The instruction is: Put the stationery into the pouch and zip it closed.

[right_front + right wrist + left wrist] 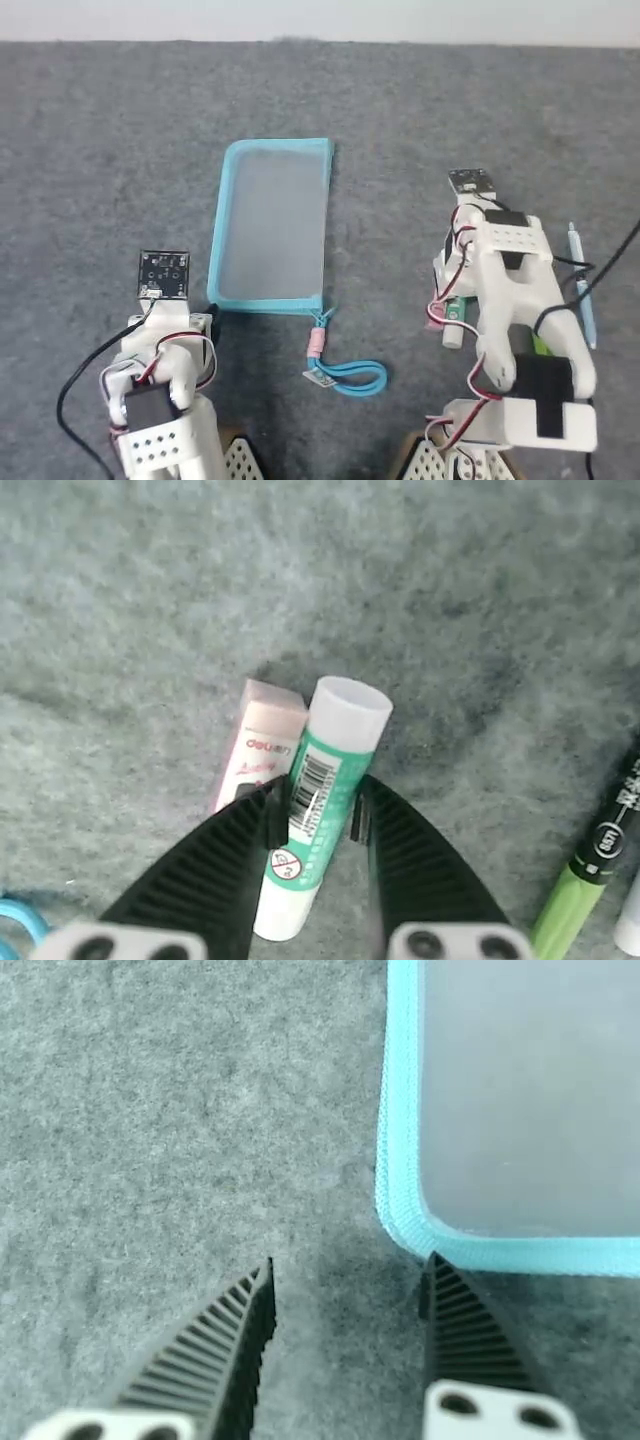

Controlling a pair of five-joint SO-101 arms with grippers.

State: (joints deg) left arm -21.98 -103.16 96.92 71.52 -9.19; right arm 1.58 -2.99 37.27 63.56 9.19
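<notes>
Directly between the ribbed black fingers of the right gripper [317, 798] lies a glue stick [335, 730], a smooth green and white cylinder with a white cap. The fingers stand part open on both its sides, not yet gripping it. A small rectangular eraser [262, 735] in a pink and white sleeve sits just outside one finger, touching the glue stick. Beyond the other finger, well apart, a marker [585, 865] with a green and black barrel is cut off at the edge.

The toothed fingers of the left gripper [350, 1268] are spread apart over bare carpet. One fingertip meets the rounded corner of the pouch [520, 1100]; whether it touches is unclear. The pouch is a flat rectangle of translucent grey mesh edged in woven turquoise tape, and its zip is hard to make out. A turquoise loop strap [350, 377] trails from one corner.

Everything rests on grey, short-pile carpet, with a pale wall [320, 18] along the far edge.
</notes>
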